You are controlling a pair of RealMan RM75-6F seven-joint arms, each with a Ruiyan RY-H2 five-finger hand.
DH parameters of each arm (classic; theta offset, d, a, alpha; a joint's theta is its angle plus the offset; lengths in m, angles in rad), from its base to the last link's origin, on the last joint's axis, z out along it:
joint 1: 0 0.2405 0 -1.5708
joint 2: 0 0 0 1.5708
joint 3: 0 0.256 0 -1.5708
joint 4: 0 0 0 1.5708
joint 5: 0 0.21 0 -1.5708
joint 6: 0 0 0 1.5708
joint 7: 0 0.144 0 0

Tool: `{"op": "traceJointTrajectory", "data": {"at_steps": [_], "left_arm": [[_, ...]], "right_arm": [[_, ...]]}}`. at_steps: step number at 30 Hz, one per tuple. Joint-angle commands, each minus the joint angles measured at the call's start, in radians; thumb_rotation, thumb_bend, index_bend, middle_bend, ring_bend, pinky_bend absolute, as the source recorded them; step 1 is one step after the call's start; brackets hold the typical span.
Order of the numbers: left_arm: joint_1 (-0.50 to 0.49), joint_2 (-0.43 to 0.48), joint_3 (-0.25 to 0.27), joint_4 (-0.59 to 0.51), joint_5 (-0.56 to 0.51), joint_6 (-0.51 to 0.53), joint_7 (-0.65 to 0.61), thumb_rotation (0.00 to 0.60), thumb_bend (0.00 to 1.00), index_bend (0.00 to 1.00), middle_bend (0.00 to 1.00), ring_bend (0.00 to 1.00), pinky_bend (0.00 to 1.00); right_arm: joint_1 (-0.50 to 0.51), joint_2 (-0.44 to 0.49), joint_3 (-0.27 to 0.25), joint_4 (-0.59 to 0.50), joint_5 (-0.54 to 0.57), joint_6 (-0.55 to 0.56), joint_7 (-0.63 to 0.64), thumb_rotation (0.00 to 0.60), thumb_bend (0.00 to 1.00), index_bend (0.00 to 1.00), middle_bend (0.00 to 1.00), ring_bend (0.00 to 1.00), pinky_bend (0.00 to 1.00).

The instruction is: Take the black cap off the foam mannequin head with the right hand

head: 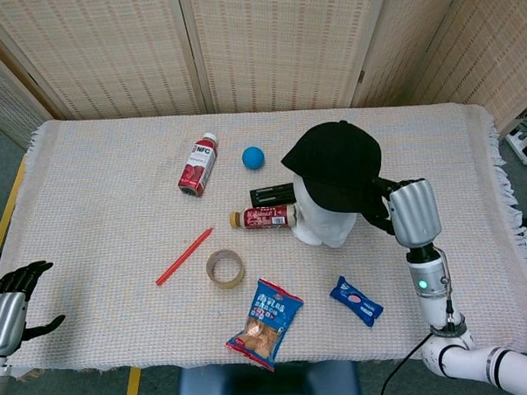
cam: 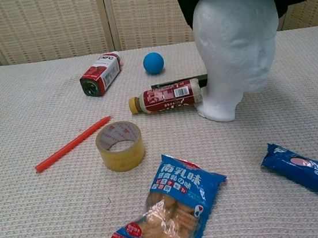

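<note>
Right hand grips the brim of the black cap, which sits raised over the white foam head standing on the counter; the left hand hangs spread and empty off the counter's near-left corner. Just left of the head lie a bottle and a black bar. Only the chest view shows the head's bare face under the cap; the hands show only from above.

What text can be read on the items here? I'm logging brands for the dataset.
"NFC": red bottle with the white cap.
"OREO": blue cookie pack, faint.
Chinese characters: blue snack bag; smaller print unreadable.
Brown-capped bottle: label too small to read.
Tape roll: red print blurred.
</note>
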Motion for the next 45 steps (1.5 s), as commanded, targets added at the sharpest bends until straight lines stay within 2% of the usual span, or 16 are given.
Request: {"op": "traceJointTrajectory", "data": {"at_steps": [1,7,12,20,31,33,36,38,39,40,41,42,44,45], "left_arm": [[-0.003,-0.002,0.000,0.002,0.002,-0.002,0.001,0.600,0.09,0.22,0.21,0.19,0.21],[-0.009,-0.008,-0.002,0.004,0.001,-0.010,0.004,0.600,0.09,0.22,0.21,0.19,0.21],[-0.013,-0.013,-0.002,0.004,0.003,-0.013,0.009,0.600,0.09,0.22,0.21,0.19,0.21],[-0.021,-0.017,-0.001,-0.008,0.011,-0.015,0.024,0.600,0.09,0.22,0.21,0.19,0.21],[-0.017,-0.004,0.002,-0.035,0.016,-0.006,0.046,0.600,0.09,0.22,0.21,0.19,0.21],[-0.016,-0.003,0.003,-0.038,0.015,-0.005,0.047,0.600,0.09,0.22,0.21,0.19,0.21],[-0.015,0.000,0.004,-0.041,0.016,-0.004,0.050,0.600,0.09,0.22,0.21,0.19,0.21],[-0.015,0.002,0.006,-0.042,0.017,-0.004,0.050,0.600,0.09,0.22,0.21,0.19,0.21],[-0.015,0.002,0.006,-0.042,0.017,-0.005,0.050,0.600,0.09,0.22,0.21,0.19,0.21],[-0.014,0.003,0.007,-0.043,0.017,-0.004,0.049,0.600,0.09,0.22,0.21,0.19,0.21],[-0.014,0.003,0.007,-0.043,0.017,-0.003,0.049,0.600,0.09,0.22,0.21,0.19,0.21],[-0.014,0.002,0.006,-0.042,0.017,-0.003,0.048,0.600,0.09,0.21,0.21,0.19,0.21],[-0.015,0.001,0.006,-0.041,0.017,-0.004,0.048,0.600,0.09,0.21,0.21,0.19,0.21],[-0.016,0.001,0.006,-0.041,0.018,-0.004,0.048,0.600,0.09,0.21,0.21,0.19,0.21]], "right_arm": [[0.014,0.012,0.025,0.018,0.022,0.000,-0.013,0.600,0.43,0.81,0.75,0.99,1.00],[0.029,0.051,0.061,0.067,0.066,-0.010,-0.024,0.600,0.43,0.81,0.75,0.99,1.00],[0.013,0.097,0.056,0.108,0.099,-0.027,-0.024,0.600,0.43,0.82,0.75,0.99,1.00],[-0.023,0.095,-0.025,0.240,0.137,-0.093,0.052,0.600,0.43,0.82,0.75,0.99,1.00],[-0.010,-0.033,-0.120,0.456,0.148,-0.211,0.181,0.600,0.43,0.79,0.74,0.97,1.00],[-0.008,-0.047,-0.126,0.470,0.155,-0.226,0.188,0.600,0.43,0.73,0.71,0.90,1.00],[-0.009,-0.051,-0.138,0.461,0.175,-0.267,0.185,0.600,0.39,0.52,0.59,0.69,0.96],[-0.013,-0.035,-0.147,0.427,0.192,-0.306,0.183,0.600,0.30,0.32,0.44,0.49,0.80],[-0.015,-0.026,-0.149,0.410,0.200,-0.318,0.184,0.600,0.22,0.18,0.33,0.35,0.63],[-0.019,-0.013,-0.150,0.387,0.208,-0.327,0.183,0.600,0.15,0.08,0.25,0.25,0.50],[-0.023,-0.003,-0.150,0.368,0.214,-0.330,0.182,0.600,0.09,0.02,0.19,0.16,0.40],[-0.029,0.008,-0.151,0.347,0.219,-0.332,0.180,0.600,0.05,0.01,0.15,0.12,0.35],[-0.042,0.039,-0.157,0.293,0.229,-0.334,0.170,0.599,0.00,0.00,0.06,0.03,0.24],[-0.049,0.053,-0.160,0.269,0.231,-0.333,0.164,0.595,0.00,0.00,0.04,0.01,0.21]]}}
